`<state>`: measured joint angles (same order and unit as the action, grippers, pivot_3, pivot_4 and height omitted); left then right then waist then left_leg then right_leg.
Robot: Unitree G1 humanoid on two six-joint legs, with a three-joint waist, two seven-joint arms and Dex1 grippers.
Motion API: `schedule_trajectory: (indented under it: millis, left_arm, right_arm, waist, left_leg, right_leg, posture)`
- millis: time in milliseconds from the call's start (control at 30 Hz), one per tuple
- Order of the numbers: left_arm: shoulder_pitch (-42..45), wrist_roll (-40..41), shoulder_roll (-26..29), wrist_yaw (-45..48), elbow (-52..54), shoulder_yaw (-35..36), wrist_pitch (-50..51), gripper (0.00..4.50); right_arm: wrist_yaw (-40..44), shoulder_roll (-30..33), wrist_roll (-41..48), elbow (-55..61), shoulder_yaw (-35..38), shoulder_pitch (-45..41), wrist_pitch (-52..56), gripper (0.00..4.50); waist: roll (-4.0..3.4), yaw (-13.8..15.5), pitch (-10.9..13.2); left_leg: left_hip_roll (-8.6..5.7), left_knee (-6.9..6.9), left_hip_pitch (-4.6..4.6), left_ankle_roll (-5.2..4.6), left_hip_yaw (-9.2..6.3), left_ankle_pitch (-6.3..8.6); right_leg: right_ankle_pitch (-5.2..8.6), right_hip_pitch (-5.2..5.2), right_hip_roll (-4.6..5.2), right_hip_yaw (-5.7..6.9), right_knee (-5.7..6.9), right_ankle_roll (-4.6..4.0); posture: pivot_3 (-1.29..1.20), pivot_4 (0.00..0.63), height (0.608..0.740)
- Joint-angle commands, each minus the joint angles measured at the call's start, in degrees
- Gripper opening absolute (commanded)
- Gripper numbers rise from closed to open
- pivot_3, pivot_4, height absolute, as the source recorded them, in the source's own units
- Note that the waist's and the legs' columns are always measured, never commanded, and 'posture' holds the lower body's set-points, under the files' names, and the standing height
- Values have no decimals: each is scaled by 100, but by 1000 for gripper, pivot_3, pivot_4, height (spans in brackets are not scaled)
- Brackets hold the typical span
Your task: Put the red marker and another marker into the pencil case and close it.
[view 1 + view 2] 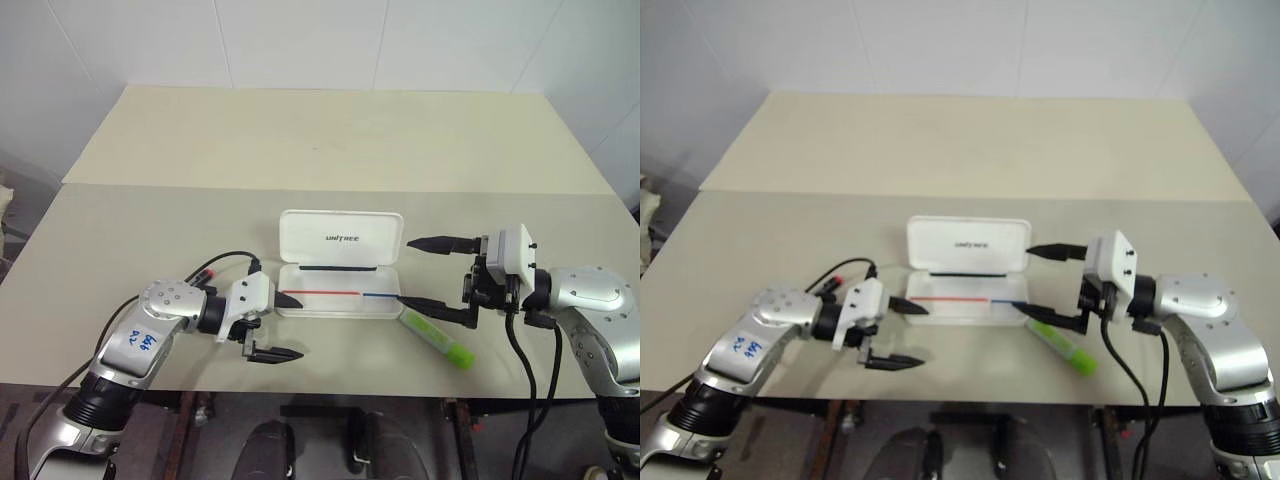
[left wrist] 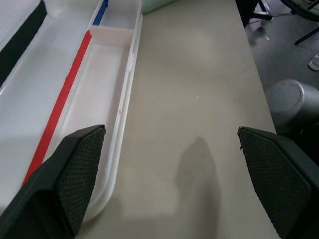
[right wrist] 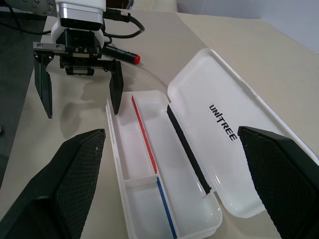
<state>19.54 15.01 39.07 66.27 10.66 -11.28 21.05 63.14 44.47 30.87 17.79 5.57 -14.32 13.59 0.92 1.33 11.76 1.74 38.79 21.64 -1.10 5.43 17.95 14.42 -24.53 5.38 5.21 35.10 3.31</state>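
Pencil case [image 1: 340,265] open, green marker [image 1: 437,339] beside, red marker [image 3: 124,55] prob. behind left pincer [image 1: 270,322].

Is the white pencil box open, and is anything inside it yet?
Open and empty. The pencil case has its lid laid back, lettering showing, and both tray compartments are bare, with just a red and blue stripe.

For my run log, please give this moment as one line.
pencil case: open, empty | red marker: on table beside left arm | green marker: on table by case | left gripper: open | right gripper: open
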Motion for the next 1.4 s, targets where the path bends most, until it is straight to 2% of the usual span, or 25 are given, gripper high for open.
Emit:
schedule_trajectory:
  millis: [33,567,800,900,967,1133,1400]
  left_arm:
    - [123,185,29,-42,139,267,-58,4466]
    - [-151,968,242,17,389,1424,-269,4466]
    - [-991,1595,625,-175,531,2929,-41,4466]
    - [-1591,1583,739,-226,-75,3846,-250,4466]
    - [-1813,1493,756,-278,-532,4177,-440,4466]
    - [-2169,1033,947,-74,-1652,4350,-1352,4466]
    - [-2121,879,842,13,-2303,3904,-1751,4466]
  right_arm:
    - [-51,59,74,217,267,44,-62,4500]
    - [54,-101,-6,-134,49,-238,-214,4500]
    - [134,-183,-2,-229,-34,-403,-253,4500]
    - [138,-299,42,-126,-153,-529,-167,4500]
    - [182,-345,74,-67,-225,-591,-121,4500]
    - [229,-359,179,81,-305,-788,26,4500]
    - [190,-301,220,246,-213,-823,183,4500]
  waist:
    - [0,-12,0]
    - [0,-18,0]
    - [-1,-70,1]
    - [-3,-131,1]
    - [-3,-141,2]
    - [-3,-128,2]
    - [-1,-144,0]
  left_leg:
    - [0,0,0,0,0,0]
    - [1,0,-1,1,1,0]
    - [3,-5,-2,4,0,1]
    - [5,-9,-2,6,1,3]
    - [4,-19,-9,8,2,2]
    - [3,-38,-10,14,1,3]
    - [4,-84,-8,22,2,11]
  right_leg:
    - [0,0,0,0,0,0]
    - [0,0,0,0,0,0]
    - [0,-1,-1,-2,-1,-1]
    - [2,-4,0,-2,-3,-3]
    - [4,-4,0,-3,-3,-6]
    - [7,-10,7,0,-10,-13]
    - [9,-21,14,0,-46,-17]
  posture:
    - [0,150,740]
    - [0,150,740]
    - [0,150,740]
    - [0,150,740]
    - [0,150,740]
    - [0,150,740]
    - [0,150,740]
